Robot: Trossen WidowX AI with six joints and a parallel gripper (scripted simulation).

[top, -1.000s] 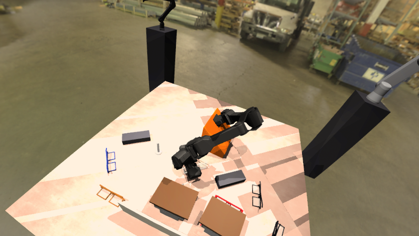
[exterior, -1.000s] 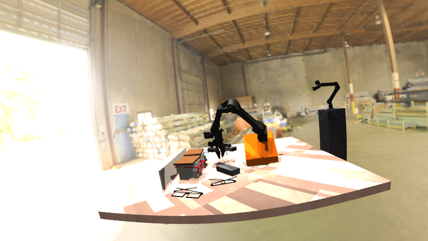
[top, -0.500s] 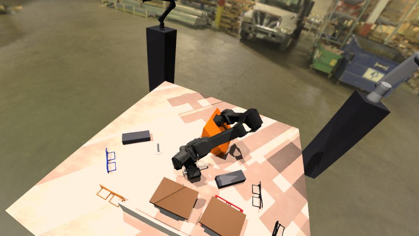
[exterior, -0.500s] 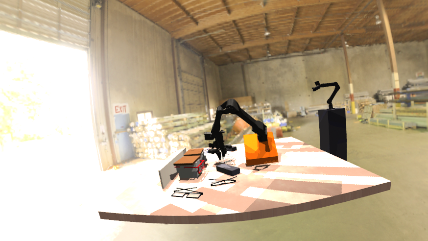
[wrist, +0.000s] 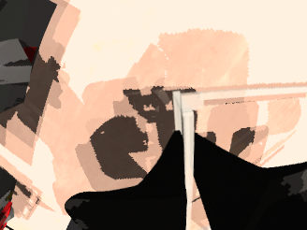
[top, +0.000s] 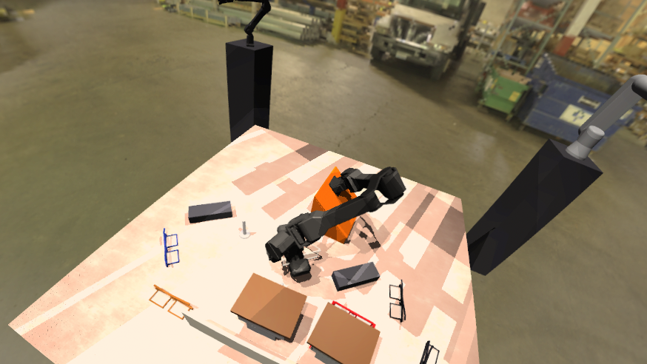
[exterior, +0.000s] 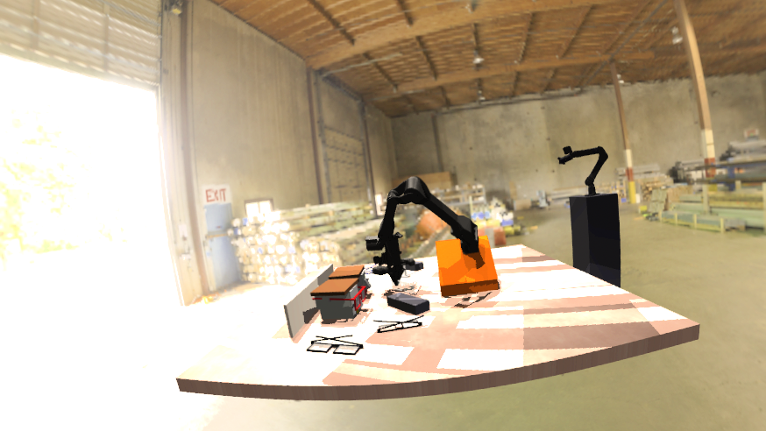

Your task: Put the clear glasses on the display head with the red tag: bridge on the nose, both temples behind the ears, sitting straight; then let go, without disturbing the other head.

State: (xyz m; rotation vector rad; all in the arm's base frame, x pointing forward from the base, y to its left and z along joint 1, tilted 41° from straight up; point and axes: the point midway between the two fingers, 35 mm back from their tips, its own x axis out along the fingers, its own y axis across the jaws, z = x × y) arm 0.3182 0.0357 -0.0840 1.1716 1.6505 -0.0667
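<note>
The fingers are pinched nearly shut on a thin bar of the clear glasses [wrist: 185, 118], low over the worktop [top: 135, 253] beside the red-tagged head [top: 343, 336], apparently for lifting.

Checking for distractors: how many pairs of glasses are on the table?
6: a blue pair at the left, an orange pair nearer the camera, a clear pair in the end effector, a black pair at the right, another black pair at the picture's bottom edge, a red pair on the right-hand brown-topped head. Others may be hidden.

Arm [top: 343, 211] bent low; tool [wrist: 187, 167] clamped shut.
</note>
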